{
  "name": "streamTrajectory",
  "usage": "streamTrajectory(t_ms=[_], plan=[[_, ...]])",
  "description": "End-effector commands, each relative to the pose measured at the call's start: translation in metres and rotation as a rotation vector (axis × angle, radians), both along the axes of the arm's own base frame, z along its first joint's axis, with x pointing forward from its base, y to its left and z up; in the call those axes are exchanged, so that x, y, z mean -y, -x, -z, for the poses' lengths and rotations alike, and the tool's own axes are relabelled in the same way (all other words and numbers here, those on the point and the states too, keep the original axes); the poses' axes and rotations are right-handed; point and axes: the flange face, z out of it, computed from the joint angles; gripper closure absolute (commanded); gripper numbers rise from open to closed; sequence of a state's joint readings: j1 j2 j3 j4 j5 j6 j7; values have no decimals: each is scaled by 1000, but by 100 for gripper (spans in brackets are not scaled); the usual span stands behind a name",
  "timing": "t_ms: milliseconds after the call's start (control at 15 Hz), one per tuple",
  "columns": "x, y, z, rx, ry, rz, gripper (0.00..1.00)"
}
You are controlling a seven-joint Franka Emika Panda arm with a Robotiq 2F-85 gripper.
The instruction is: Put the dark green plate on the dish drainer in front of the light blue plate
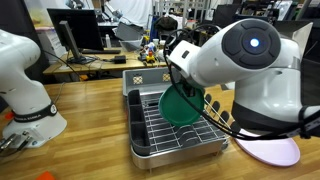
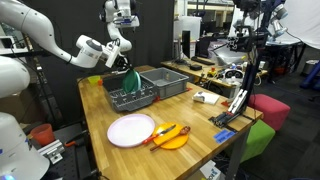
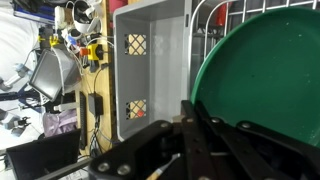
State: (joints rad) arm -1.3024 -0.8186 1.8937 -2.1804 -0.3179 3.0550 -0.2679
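The hand [image 3: 196, 115] is clamped on the rim of the round, deep green plastic plate [image 1: 181, 104] and holds it tilted on edge just above the chrome wire dish drainer [image 1: 178, 151] in its grey tray. The step in hand looks like lowering the plate into a slot. I cannot make out the light blue plate, so the next move calls for finding it, then seating the green one in front. The wooden worktop [image 1: 90, 120] stands in a cluttered lab, and a pale lavender plate [image 1: 272, 151] lies nearby.

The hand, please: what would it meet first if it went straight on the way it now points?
Most likely the grey bin beside the dish drainer: the hand points down at a slant towards it, and the dark green plate it grips would touch first, though depth is unclear.
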Motion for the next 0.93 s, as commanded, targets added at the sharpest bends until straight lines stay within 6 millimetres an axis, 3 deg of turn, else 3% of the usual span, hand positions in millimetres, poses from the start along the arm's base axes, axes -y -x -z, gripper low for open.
streamTrajectory(t_ms=[0, 400, 467, 533, 867], plan=[[-3, 4, 6, -3, 33, -10, 99], [0, -3, 7, -31, 24, 1, 99], [2, -6, 4, -38, 10, 7, 69], [4, -8, 3, -40, 7, 11, 68], [17, -17, 1, -56, -11, 35, 33]])
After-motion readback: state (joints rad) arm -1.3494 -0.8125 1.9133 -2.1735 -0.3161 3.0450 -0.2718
